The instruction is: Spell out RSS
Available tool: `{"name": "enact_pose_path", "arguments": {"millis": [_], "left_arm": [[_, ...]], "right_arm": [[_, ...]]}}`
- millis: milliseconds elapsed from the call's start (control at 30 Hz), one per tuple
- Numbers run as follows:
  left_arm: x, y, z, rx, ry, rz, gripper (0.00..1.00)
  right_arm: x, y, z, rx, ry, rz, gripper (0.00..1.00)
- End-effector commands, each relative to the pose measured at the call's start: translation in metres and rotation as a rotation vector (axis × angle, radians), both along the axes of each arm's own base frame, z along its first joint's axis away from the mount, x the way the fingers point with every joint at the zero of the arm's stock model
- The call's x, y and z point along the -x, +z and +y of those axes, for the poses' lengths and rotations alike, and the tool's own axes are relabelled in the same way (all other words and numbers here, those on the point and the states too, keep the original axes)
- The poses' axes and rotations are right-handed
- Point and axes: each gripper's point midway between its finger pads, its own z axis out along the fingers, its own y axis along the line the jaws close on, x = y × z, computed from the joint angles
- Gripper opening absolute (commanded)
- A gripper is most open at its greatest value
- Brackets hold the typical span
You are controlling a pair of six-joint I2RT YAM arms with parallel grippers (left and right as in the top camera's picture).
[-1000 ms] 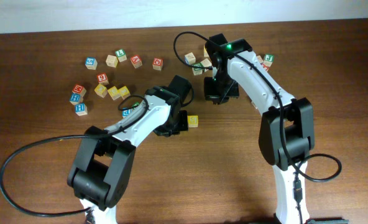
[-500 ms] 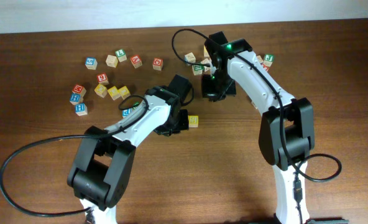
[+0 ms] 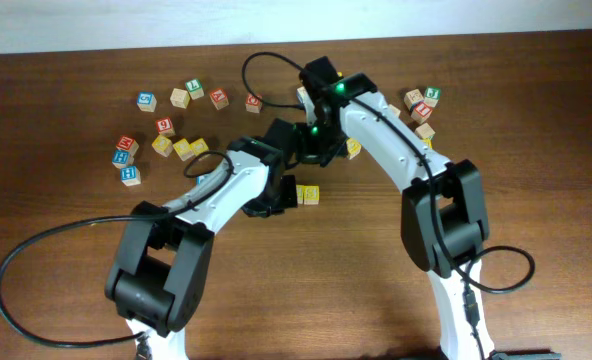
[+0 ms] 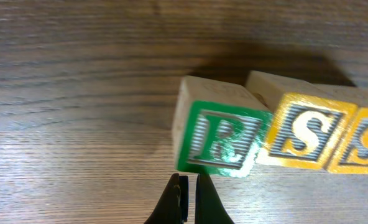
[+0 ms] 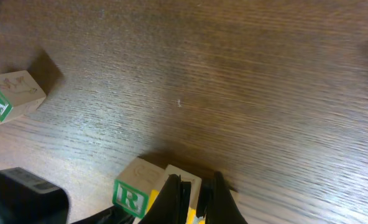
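Note:
In the left wrist view three cubes lie touching in a row: the green-bordered R cube [image 4: 224,140], a yellow S cube [image 4: 305,134] and a second yellow S cube [image 4: 364,143] cut by the right edge. My left gripper [image 4: 188,180] is shut and empty, just in front of the R cube. Overhead, it [image 3: 288,190] covers the R cube; both yellow cubes show, one only partly. My right gripper [image 3: 314,150] hovers just behind the row, shut and empty. Its wrist view shows its fingers [image 5: 196,186] over the R cube [image 5: 129,199] and a yellow cube [image 5: 187,172].
Loose letter cubes lie at the left [image 3: 166,140], along the back [image 3: 196,95] and at the back right [image 3: 421,105]. One cube [image 3: 353,148] sits beside the right arm. A green-lettered cube [image 5: 10,93] lies left of the right gripper. A black cable loops at the front left [image 3: 36,260].
My right gripper has swung left, from beside the back-right cubes to just behind the row, uncovering a cube where it stood. My left arm has barely moved.

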Motion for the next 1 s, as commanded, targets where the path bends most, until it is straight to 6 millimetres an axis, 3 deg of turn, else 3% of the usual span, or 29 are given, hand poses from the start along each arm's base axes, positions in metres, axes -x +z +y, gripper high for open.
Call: {"name": "enact_pose_path", "arguments": {"millis": [0, 233, 967], "left_arm": [[-0.001, 0.002, 0.008, 0.001, 0.035, 0.002, 0.00], [-0.001, 0.002, 0.007, 0.001, 0.035, 0.002, 0.00], [-0.006, 0.001, 0.005, 0.013, 0.036, -0.019, 0.00]], "right_arm": [[0.001, -0.010, 0.009, -0.005, -0.012, 0.022, 0.04], [0.013, -0.031, 0.022, -0.006, 0.002, 0.082, 0.04], [0.028, -0.044, 0.038, 0.016, 0.046, 0.105, 0.04]]}}
